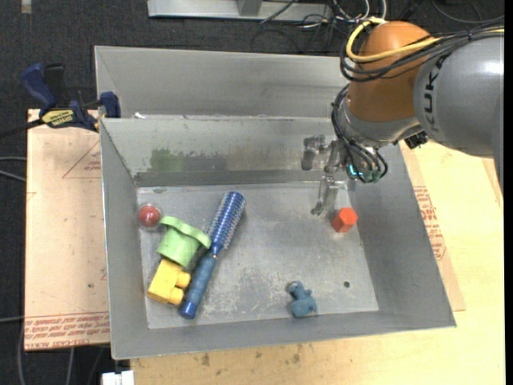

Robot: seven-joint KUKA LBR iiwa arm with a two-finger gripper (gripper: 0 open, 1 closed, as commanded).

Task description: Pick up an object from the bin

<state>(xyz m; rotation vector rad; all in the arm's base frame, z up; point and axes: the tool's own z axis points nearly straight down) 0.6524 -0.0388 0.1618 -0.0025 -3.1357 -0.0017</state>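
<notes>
The claw [319,184] hangs by the bin's [240,147] back wall, fingers apart. An orange cube [343,220] lies just beside it (on the arm's side). A blue toy [301,301] sits nearer the front, and a blue brush [212,251] lies well left.

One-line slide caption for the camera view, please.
Gripper hangs beside a small orange cube on the bin's right; toy heap lies left.
</notes>
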